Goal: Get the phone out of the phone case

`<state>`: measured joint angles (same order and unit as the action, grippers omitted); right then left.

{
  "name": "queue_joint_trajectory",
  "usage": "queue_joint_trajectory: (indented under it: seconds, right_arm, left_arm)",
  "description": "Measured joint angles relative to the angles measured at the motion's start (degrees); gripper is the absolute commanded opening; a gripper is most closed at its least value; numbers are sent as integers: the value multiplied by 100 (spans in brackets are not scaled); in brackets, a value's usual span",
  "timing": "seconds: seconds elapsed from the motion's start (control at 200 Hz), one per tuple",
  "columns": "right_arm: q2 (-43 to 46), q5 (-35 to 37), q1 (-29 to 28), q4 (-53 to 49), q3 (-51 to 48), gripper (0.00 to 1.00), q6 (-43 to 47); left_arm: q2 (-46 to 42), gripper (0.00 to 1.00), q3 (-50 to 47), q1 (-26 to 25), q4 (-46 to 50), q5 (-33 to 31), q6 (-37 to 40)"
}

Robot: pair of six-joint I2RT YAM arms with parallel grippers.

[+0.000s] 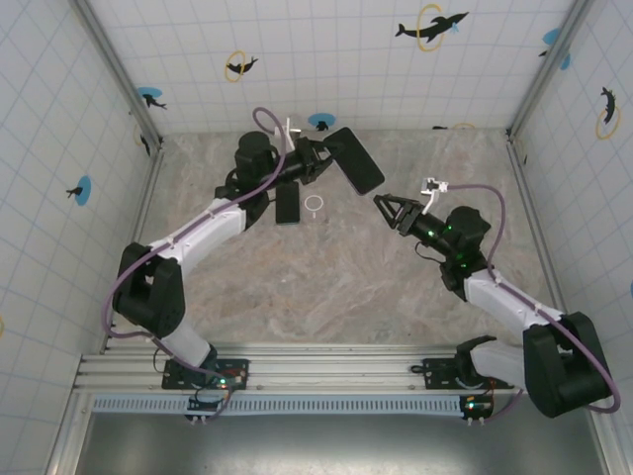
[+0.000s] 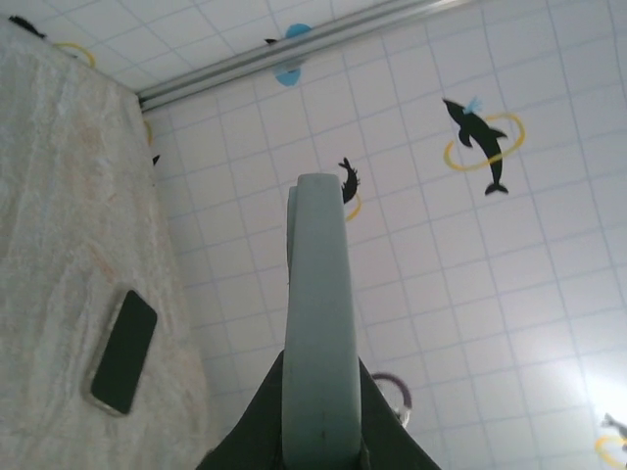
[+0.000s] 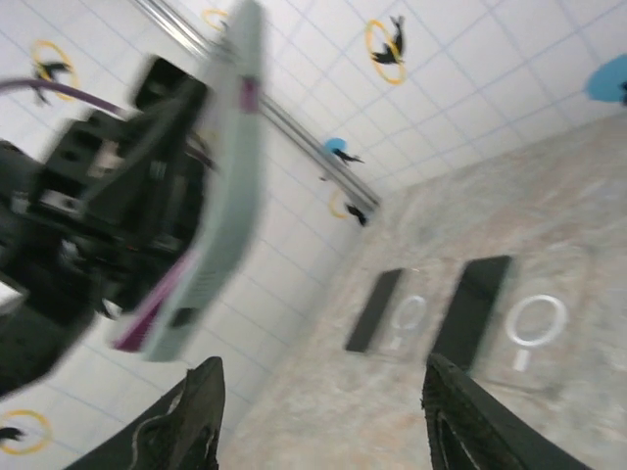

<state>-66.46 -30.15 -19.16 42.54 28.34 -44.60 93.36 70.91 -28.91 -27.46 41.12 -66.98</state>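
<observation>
Marble table (image 1: 326, 297) has phone (image 1: 288, 205) lying flat, left gripper (image 1: 320, 158) clamps case (image 1: 354, 158) aloft, right gripper (image 1: 388, 210) jaws parted, empty; best pull phone out of held case with right gripper.

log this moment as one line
left gripper shut on phone case, off table | right gripper open, empty | phone flat on table

Your table (image 1: 326, 287) is a beige, marble-patterned slab filling the middle of the top view. A dark phone (image 1: 288, 204) lies flat on it left of centre in the upper part. Just to its right you have a small white ring (image 1: 315, 205).
</observation>
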Motion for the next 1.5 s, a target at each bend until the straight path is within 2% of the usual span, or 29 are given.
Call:
queue_joint_trajectory:
  seconds: [0.315, 0.465, 0.631, 0.811, 1.011, 1.186, 1.496]
  right_arm:
    - [-28, -1255, 234, -2339, 1134, 56, 2785]
    - [-212, -1692, 195, -3287, 1613, 50, 4273]
    - [-330, -2026, 39, -3759, 1672, 43, 5416]
    - [-538, -2129, -142, -3982, 1808, 37, 6129]
    - [-726, -2247, -232, -4046, 2070, 31, 6540]
    - [-813, -2277, -382, -4369, 2199, 25, 6891]
    - [-938, -2262, -426, -4579, 2337, 18, 7108]
  left_arm:
    - [-4, 0, 284, 212, 177, 1692, 2474]
    - [-39, 0, 284, 251, 282, 2190, 3300]
    - [-79, 0, 284, 249, 522, 2579, 4046]
    - [-256, 0, 284, 251, 1246, 2658, 5101]
    - [-402, 0, 284, 251, 1777, 2682, 5772]
    - [-483, 0, 269, 251, 2048, 2618, 6102]
    - [-549, 0, 256, 251, 2151, 2618, 6247]
